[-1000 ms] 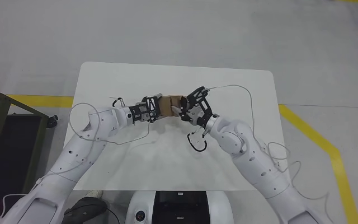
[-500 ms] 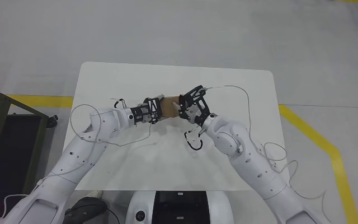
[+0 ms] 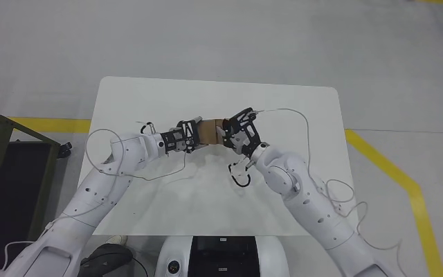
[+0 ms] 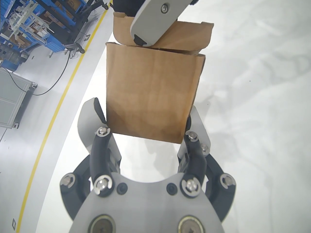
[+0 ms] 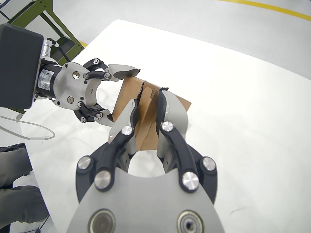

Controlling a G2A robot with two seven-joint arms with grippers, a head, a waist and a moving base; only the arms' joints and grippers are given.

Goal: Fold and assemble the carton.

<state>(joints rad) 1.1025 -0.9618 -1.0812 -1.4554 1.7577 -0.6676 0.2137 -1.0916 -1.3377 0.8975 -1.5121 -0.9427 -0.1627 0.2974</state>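
A small brown carton [image 3: 210,130] hangs just above the middle of the white table [image 3: 138,97], held from one end. My left gripper [image 4: 145,122] is shut on the carton [image 4: 150,88], one finger on each side wall of its near end. At the far end, my right gripper [image 5: 148,112] is closing on the carton's folded end flaps [image 5: 145,105], which are creased between its fingers. In the left wrist view a right finger [image 4: 160,10] lies over the flap [image 4: 187,37]. In the top view the left gripper [image 3: 190,133] and right gripper [image 3: 231,131] face each other across the carton.
A black cable loop [image 3: 240,177] hangs from the right wrist. Thin white cables trail from both arms. A green frame [image 5: 46,8] stands off the table's left side. Bare tabletop [image 3: 291,111] surrounds the grippers.
The right arm has edged slightly left, closer in against the carton's end. The left arm and the carton have barely moved.
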